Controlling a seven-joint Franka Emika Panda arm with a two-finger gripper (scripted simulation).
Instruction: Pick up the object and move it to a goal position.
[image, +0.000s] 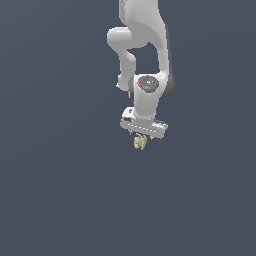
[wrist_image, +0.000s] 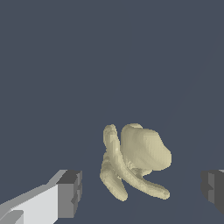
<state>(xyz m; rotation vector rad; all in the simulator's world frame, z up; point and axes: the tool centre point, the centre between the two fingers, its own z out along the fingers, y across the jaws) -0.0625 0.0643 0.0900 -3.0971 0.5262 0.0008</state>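
Arm (image: 145, 55) hangs down from the top of the exterior view, wrist pointing at the dark blue-grey floor (image: 55, 190). Tool (image: 141, 136) sits directly over the object (image: 140, 143), which shows as a small pale yellow-tan lump just below the white hand.

Wrist view: object (wrist_image: 133, 159) lies between the two fingers (wrist_image: 70, 193), one rounded lobe and several thin curved prongs. Grey pads stand well apart on either side, neither touching it. Tool released, jaws spread wide around the object. Whether the object rests on the floor cannot be told.
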